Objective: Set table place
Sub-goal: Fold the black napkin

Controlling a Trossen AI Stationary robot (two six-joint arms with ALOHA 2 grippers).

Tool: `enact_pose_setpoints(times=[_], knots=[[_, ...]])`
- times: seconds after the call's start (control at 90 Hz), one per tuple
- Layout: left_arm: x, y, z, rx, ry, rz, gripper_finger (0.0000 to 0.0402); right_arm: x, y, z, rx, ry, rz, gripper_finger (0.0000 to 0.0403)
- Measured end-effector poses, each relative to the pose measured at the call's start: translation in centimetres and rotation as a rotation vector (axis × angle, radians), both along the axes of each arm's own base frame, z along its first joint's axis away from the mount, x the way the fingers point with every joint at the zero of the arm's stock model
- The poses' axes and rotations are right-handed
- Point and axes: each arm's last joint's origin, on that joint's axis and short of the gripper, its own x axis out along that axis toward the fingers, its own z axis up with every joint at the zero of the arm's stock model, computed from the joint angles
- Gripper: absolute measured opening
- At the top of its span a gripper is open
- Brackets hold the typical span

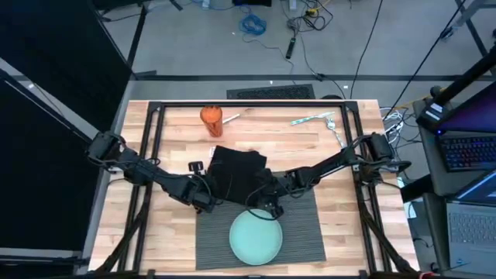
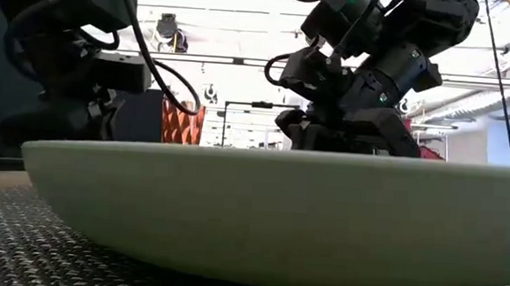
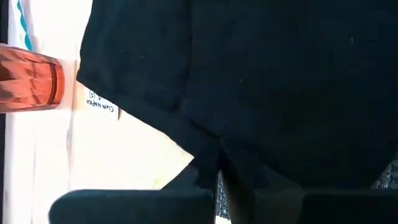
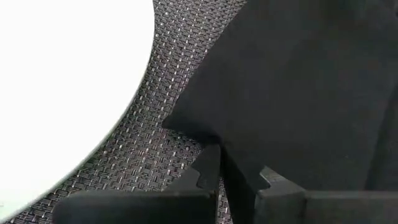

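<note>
A black cloth napkin (image 1: 236, 172) lies mid-table, its near part reaching over the far edge of the dark grey ribbed placemat (image 1: 302, 232). A pale teal round plate (image 1: 256, 237) sits on the placemat. My left gripper (image 1: 208, 201) is shut on the napkin's near left corner. My right gripper (image 1: 269, 204) is shut on its near right corner, just beyond the plate. In the low view the plate (image 2: 277, 215) hides the napkin, and both grippers stand behind it. My left gripper pinches the napkin's near left edge (image 3: 208, 152) between its two fingers, and the cloth puckers at the pinch. The rest of the napkin spreads away beyond the fingers over the wood. My right gripper pinches the napkin's near right corner (image 4: 208, 134) between its two fingers, just above the placemat (image 4: 161, 162). The cloth spreads away from the fingertips. I cannot tell whether it is one layer or several.
An orange ribbed glass (image 1: 211, 118) stands at the far left of the table. Cutlery with teal handles (image 1: 314, 120) lies at the far right. A black metal frame (image 1: 256, 105) runs around the tabletop. Bare wood lies on both sides of the placemat.
</note>
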Motion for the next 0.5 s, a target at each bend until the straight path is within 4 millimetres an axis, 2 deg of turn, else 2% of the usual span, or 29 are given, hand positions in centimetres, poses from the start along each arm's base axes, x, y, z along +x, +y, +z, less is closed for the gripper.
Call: enact_pose_setpoints(times=[0.078, 0.189, 0.278, 0.378, 0.5], knots=[[0.3, 0.0, 1.4, 0.036, -0.071, 0.06, 0.0, 0.0, 0.0, 0.0, 0.004, 0.001, -0.005, 0.0], [0.2, 0.2, 4.7, 0.035, -0.189, 0.094, 0.0, 0.0, 0.0, 0.0, 0.011, 0.004, -0.013, 0.0], [-0.5, 0.0, 7.0, -0.173, -0.22, 0.065, 0.0, 0.0, 0.0, 0.0, 0.011, 0.007, -0.014, 0.0], [-1.7, -0.7, 8.4, -0.478, -0.193, 0.05, 0.0, 0.0, 0.0, 0.0, 0.008, 0.007, -0.017, 0.0], [-2.7, -1.9, 8.8, -0.59, -0.157, 0.001, 0.0002, 0.0, -0.2, 0.0, -0.005, 0.0, -0.033, 0.0]])
